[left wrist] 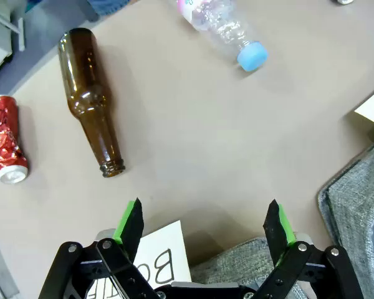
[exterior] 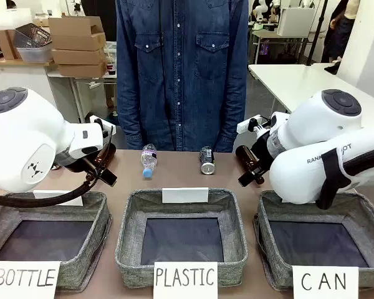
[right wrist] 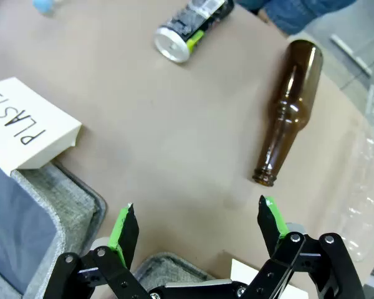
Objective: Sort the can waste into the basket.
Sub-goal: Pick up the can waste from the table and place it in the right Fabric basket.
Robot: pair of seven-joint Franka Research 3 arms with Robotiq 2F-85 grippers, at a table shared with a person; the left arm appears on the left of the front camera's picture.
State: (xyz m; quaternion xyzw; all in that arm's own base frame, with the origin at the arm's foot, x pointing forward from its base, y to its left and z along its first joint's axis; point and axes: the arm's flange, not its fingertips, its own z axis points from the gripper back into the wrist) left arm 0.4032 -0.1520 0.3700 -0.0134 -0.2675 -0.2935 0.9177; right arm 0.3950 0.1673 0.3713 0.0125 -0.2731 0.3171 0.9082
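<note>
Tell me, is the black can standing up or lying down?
Lying down: the black can rests on its side on the table, its round silver end facing sideways.

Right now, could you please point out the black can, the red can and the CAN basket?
black can [exterior: 206,160]: front view, printed side.
red can [left wrist: 6,134]: left wrist view, dented side.
CAN basket [exterior: 267,243]: front view, left wall.

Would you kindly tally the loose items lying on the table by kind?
Small metal drink cans: 2, black and red
Brown glass bottles: 2
Clear plastic bottles: 2
Total: 6
</note>
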